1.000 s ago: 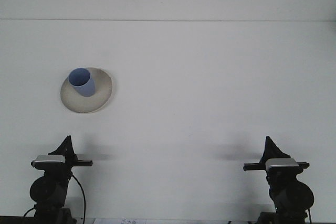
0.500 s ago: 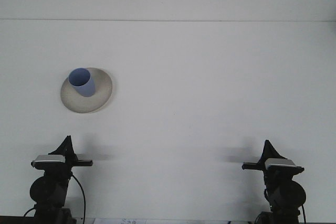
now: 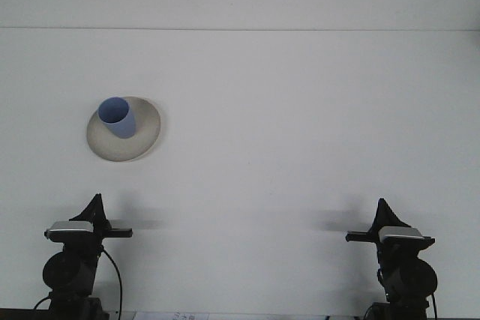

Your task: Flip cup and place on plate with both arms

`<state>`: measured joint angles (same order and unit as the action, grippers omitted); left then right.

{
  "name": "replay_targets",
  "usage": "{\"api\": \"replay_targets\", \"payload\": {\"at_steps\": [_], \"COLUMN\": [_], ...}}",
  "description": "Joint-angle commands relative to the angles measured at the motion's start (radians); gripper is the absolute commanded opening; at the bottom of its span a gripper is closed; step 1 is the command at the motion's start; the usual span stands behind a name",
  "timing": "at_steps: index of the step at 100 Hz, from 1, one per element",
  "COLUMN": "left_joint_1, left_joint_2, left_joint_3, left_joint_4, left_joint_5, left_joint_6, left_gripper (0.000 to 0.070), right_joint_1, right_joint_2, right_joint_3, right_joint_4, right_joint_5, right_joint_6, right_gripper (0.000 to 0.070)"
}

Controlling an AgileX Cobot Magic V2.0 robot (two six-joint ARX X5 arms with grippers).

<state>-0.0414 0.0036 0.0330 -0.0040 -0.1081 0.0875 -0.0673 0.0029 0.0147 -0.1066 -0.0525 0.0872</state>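
The cup [image 3: 117, 117] is blue and stands mouth up on the plate [image 3: 142, 144], in the plate's upper left part and touching it, its body leaning toward the plate's middle as the front view shows it. The plate is pale, round and shallow, and lies on the white table [image 3: 285, 125] in the left half. Around the plate the table surface is plain white; a thin line crosses the view above the plate, well apart from it.

Below the plate and a little to its left, near the bottom edge, is the left end effector [image 3: 96, 204]: a dark pointed tip rising over a grey block and a black body with a cable. It is apart from the plate and touches neither cup nor plate. From this angle I cannot tell how far its fingers are spread.

Far to the right of the plate, at the same height as the left one, is the right end effector [image 3: 384, 207], of the same shape and holding nothing visible. Its opening cannot be made out either. Both arms are cut off by the bottom edge.
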Motion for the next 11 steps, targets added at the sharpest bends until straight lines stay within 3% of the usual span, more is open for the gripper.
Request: {"api": "replay_targets", "payload": {"at_steps": [1, 11], "left_joint_1": [0.001, 0.001], "left_joint_2": [-0.001, -0.001], "left_joint_3": [-0.019, -0.019], "left_joint_4": [0.011, 0.011], "left_joint_5": [-0.004, -0.004], "left_joint_6": [0.001, 0.001], "left_gripper": [0.0012, 0.0012], "right_joint_1": [-0.002, -0.002], "right_joint_2": [-0.002, -0.002], "right_joint_3": [-0.002, -0.002], "right_joint_4": [0.011, 0.011], "right_joint_5": [0.001, 0.001], "right_joint_6": [0.016, 0.016], "right_gripper": [0.0006, 0.0006]}}
